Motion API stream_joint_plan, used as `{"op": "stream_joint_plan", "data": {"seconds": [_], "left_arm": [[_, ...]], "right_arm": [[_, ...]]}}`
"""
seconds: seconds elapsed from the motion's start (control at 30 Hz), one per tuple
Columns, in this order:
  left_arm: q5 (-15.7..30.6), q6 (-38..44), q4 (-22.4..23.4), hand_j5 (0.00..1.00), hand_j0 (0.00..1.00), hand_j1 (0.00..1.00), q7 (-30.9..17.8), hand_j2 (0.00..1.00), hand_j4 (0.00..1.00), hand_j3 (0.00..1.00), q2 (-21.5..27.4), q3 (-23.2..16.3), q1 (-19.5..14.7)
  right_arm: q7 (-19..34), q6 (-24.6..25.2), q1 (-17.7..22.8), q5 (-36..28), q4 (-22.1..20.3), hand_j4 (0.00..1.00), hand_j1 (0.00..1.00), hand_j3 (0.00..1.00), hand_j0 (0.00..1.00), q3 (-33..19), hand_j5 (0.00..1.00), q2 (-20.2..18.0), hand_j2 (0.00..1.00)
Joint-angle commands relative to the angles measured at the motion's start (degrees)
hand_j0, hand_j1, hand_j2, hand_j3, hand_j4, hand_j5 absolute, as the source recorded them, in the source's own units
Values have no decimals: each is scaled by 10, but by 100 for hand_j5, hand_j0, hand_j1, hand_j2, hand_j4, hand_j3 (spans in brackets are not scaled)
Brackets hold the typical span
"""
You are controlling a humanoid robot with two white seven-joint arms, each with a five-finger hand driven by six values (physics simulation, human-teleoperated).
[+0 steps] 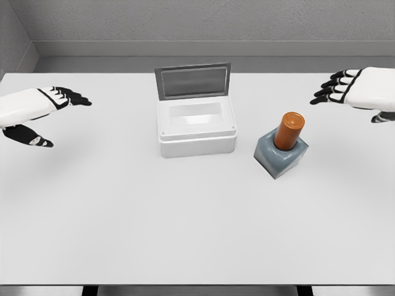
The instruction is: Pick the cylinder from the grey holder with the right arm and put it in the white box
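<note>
**Cylinder seated in its holder, both hands clear**

The orange cylinder [289,131] stands in the grey holder [281,156], leaning slightly toward the far right, with its upper half rising out of the block's top. The holder is a squat grey block turned at an angle, resting on the white surface [185,234].

Just left of the holder, apart from it, sits the white box [197,129]. Its grey lid [192,81] is swung up and stands at the far edge, leaving the shallow interior exposed.

Up and to the right of the holder, well apart from the cylinder, the right hand [361,90] hovers near the picture's right edge. Its dark-tipped fingers [330,91] are stretched out flat and point left toward the box's side of the scene; it grasps nothing.

Far to the left of the holder, beyond the box, the left hand [38,111] comes in from the left edge. Its fingers are extended and pointing right, thumb hanging below, released and holding nothing.

Behind the holder, past the surface's far edge, runs a grey wall [203,21].
</note>
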Motion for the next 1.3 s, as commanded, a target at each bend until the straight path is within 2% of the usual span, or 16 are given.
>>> {"op": "stream_joint_plan", "data": {"seconds": [0.0,0.07,0.13,0.17,0.2,0.23,0.27,0.3,0.33,0.37,0.43,0.47,0.57,0.67,0.97,1.27], "left_arm": [[4,1,1,100,100,100,-1,100,100,100,1,0,0],[4,1,-4,100,100,100,-4,100,100,100,3,-2,0],[23,1,26,100,100,100,-1,100,100,100,0,-7,0],[74,1,69,100,100,100,0,100,100,100,-13,-23,-4],[112,1,70,100,100,100,-1,100,100,100,-17,-60,-25],[187,1,71,100,100,100,-3,100,100,100,-17,-117,-47],[237,1,69,100,100,100,-9,100,100,100,-17,-149,-60],[260,1,68,100,100,100,-23,100,100,100,-18,-149,-62],[298,1,69,100,100,100,-91,100,100,100,-30,-146,-62],[353,1,88,100,100,100,-145,100,100,100,-71,-141,-63],[401,23,115,100,100,100,-145,100,100,100,-120,-89,-67],[422,67,139,100,100,100,-145,100,100,100,-122,-67,-66],[522,70,207,100,100,100,-145,100,100,100,-127,-52,-67],[515,69,207,100,100,100,-145,100,100,100,-155,-52,-57],[469,55,210,100,100,100,-145,100,100,100,-156,-45,-43],[466,54,206,100,100,100,-145,100,100,100,-162,-29,-35]], "right_arm": [[0,1,-1,-1,-2,100,100,100,100,0,100,1,100],[0,1,-4,-6,-1,100,100,100,100,-10,100,-4,100],[0,1,-7,-9,17,100,100,100,100,-10,100,1,100],[0,1,-11,-10,17,100,100,100,100,-6,100,2,100],[0,1,-11,-9,17,100,100,100,100,4,100,14,100],[0,1,-12,-7,17,100,100,100,100,28,100,23,100],[0,1,-19,0,17,100,100,100,100,45,100,43,100],[0,1,-25,12,16,100,100,100,100,51,100,61,100],[0,1,-27,20,16,100,100,100,100,53,100,71,100],[0,1,-27,20,15,100,100,100,100,55,100,75,100],[0,1,-35,21,10,100,100,100,100,59,100,77,100],[0,1,-36,21,3,100,100,100,100,59,100,77,100],[0,1,-46,21,-18,100,100,100,100,58,100,76,100],[0,1,-46,22,-32,100,100,100,100,71,100,76,100],[0,1,-47,23,-31,100,100,100,100,104,100,95,100],[0,1,-49,26,-8,100,100,100,100,111,100,109,100]]}}
